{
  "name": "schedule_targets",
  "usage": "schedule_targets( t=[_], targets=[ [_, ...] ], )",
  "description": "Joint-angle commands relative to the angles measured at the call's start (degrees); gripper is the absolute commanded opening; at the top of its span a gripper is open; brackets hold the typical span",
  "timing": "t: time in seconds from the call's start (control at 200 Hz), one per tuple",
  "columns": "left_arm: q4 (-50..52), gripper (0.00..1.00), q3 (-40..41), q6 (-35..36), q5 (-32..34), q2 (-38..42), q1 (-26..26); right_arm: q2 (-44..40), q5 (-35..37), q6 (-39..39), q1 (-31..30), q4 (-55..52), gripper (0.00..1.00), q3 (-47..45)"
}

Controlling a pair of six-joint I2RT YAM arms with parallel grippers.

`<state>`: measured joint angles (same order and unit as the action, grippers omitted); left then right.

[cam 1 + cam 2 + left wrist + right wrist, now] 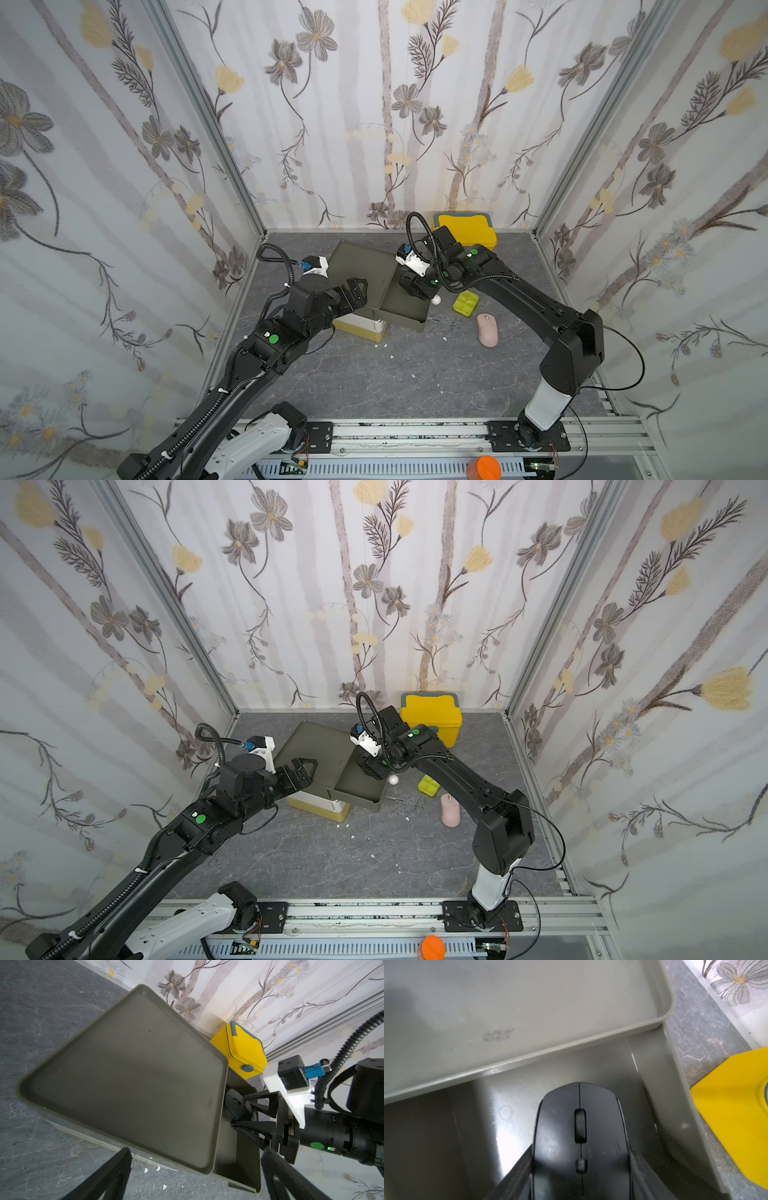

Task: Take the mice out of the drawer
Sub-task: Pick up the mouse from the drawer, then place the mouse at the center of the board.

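Observation:
An olive drawer (409, 311) (358, 791) stands pulled out from under a flat olive top tray (361, 268) (128, 1076). Inside it lies a black mouse (580, 1126) (233, 1105) with a scroll wheel. My right gripper (580, 1167) (415, 287) (371, 769) reaches down into the drawer and is shut on this mouse, one finger pressed to each side. A pale pink mouse (487, 329) (451, 810) rests on the grey floor to the right of the drawer. My left gripper (196, 1150) (359, 291) (308, 768) hovers open over the tray's near corner, holding nothing.
Between the drawer and the pink mouse lie a lime-green pill box (466, 302) (429, 786), a small white ball (436, 300) and a pair of scissors (446, 322). A yellow lidded box (467, 228) (432, 717) stands at the back wall. White crumbs dot the floor.

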<state>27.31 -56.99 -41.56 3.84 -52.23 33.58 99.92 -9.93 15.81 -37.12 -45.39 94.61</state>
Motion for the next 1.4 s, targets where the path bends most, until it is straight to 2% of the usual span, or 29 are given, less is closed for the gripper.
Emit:
schedule_targets(
  t=[0.0, 0.16, 0.355, 0.764, 0.909, 1.164, 1.394],
  targets=[
    [-0.94, 1.0, -0.83, 0.69, -0.23, -0.23, -0.07, -1.53, -1.44, -3.09, 0.59, 1.65, 0.57, 0.75],
    [-1.7, 1.0, -1.77, 0.51, -1.98, -0.93, -0.09, -4.6, -1.71, -8.81, 2.4, 2.58, 0.57, 0.76],
    [-2.16, 1.0, -3.53, 1.52, -4.41, -2.96, 0.42, -12.06, 4.29, -17.84, 5.14, 3.08, 0.58, -3.53],
    [-3.92, 1.0, -3.67, 2.3, -3.97, -4.86, 5.1, -31.01, 19.62, -34.62, 8.49, 7.03, 0.59, -29.32],
    [-4.46, 1.0, -2.18, 2.54, -3.04, -3.87, 5.05, -36.07, 21.32, -39.31, 8.51, 13.14, 0.59, -39.73],
    [-3.05, 1.0, -1.03, 2.92, -1.89, -2.54, 5.0, -35.73, 18.48, -45.81, 8.02, 21.74, 0.58, -51.89],
    [-2.85, 1.0, 0.03, 2.8, -1.18, -1.74, 4.94, -31.81, 20.49, -48.04, 5.52, 25.15, 0.59, -58.23]
  ],
)
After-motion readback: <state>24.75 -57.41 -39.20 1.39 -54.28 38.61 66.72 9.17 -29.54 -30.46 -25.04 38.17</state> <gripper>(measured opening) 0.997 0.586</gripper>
